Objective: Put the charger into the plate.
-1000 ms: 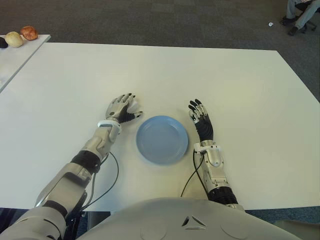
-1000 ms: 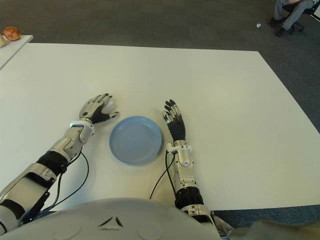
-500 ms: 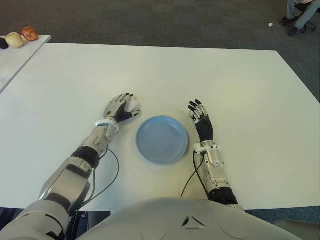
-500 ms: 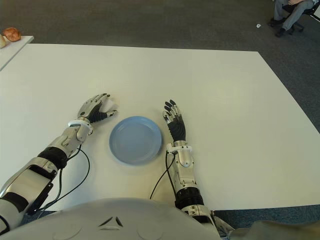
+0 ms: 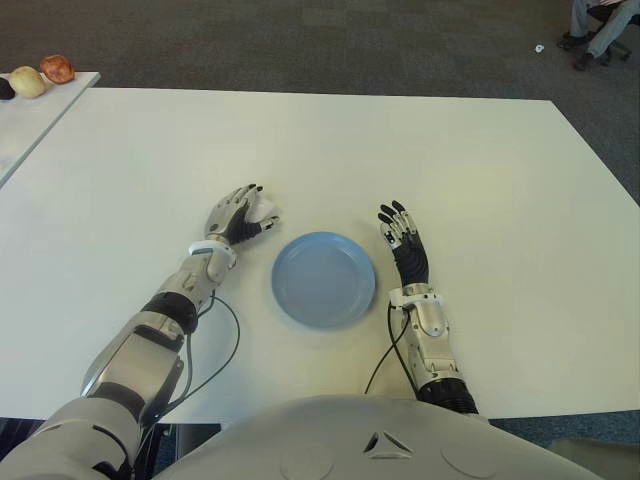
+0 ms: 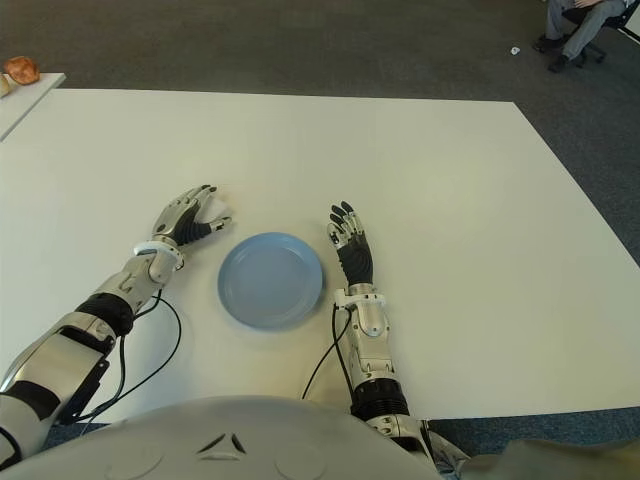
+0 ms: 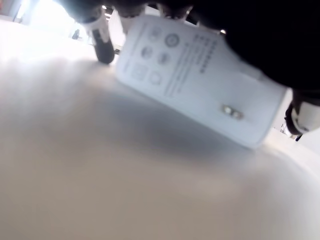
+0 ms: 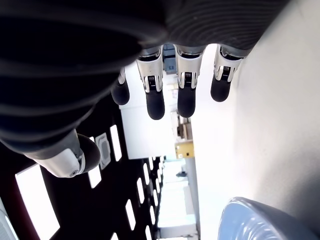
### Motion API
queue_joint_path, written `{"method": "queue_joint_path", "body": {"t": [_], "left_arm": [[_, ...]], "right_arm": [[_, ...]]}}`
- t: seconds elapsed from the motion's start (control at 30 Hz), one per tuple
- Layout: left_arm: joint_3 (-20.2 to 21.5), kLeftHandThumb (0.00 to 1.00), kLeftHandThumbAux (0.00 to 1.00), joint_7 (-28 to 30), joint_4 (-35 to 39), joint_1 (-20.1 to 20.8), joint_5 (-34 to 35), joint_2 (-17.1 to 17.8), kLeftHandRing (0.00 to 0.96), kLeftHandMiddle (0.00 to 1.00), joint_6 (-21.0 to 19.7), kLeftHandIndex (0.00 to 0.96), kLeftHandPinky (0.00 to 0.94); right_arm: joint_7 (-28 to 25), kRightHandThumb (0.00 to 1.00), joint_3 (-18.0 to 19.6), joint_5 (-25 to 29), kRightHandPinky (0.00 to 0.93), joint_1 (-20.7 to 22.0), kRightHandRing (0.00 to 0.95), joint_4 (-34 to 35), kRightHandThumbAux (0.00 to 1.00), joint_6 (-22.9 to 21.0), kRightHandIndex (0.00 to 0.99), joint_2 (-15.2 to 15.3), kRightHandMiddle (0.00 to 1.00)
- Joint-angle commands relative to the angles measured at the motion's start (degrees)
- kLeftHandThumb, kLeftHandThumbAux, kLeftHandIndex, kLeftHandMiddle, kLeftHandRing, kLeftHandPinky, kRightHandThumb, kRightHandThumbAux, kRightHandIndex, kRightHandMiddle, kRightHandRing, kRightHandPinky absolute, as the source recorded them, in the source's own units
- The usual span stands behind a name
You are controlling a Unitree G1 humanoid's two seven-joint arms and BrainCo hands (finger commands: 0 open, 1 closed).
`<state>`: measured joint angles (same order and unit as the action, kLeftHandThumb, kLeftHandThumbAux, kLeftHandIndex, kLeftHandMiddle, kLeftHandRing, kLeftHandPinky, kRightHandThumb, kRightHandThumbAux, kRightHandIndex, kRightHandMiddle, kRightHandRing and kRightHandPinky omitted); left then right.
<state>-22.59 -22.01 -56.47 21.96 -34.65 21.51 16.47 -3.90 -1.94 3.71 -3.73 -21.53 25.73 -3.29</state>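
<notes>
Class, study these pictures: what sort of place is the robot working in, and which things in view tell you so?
Probably an office or lab room: a large white table stands on grey carpet, and a seated person's legs show in the far corner. The left hand is open around the charger beside a blue plate.

- Both eye views are evenly bright and sharp; the white table [image 5: 470, 170] reflects diffuse light with no harsh glare.
- Shadows are faint: a soft rim under the plate [image 5: 324, 279] toward 6 o'clock.
- In the left wrist view the charger [image 7: 200, 80] is soft, its printed marks barely legible; a blown-out patch sits at 11 o'clock.
- The right wrist view is high in contrast, with black foreground and overexposed table at 3 o'clock.
</notes>
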Motion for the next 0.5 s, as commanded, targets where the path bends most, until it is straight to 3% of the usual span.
{"method": "queue_joint_path", "body": {"t": [0.03,0.5], "left_arm": [[-0.83,0.244,0.338,1.82,-4.54,-3.87,0.29,-1.09,0.057,0.039,-0.94,0.000,0.112],[-1.77,0.227,0.378,-1.41,-5.97,-3.58,-0.82,-1.01,0.062,0.045,1.28,0.001,0.128]], "right_arm": [[0.19,0.000,0.22,0.23,0.075,-1.19,0.118,-0.57,0.507,-1.71,0.062,-0.74,0.160],[0.71,0.000,0.15,-0.17,0.086,-1.24,0.124,-0.32,0.512,-1.76,0.061,-0.78,0.166]]}}
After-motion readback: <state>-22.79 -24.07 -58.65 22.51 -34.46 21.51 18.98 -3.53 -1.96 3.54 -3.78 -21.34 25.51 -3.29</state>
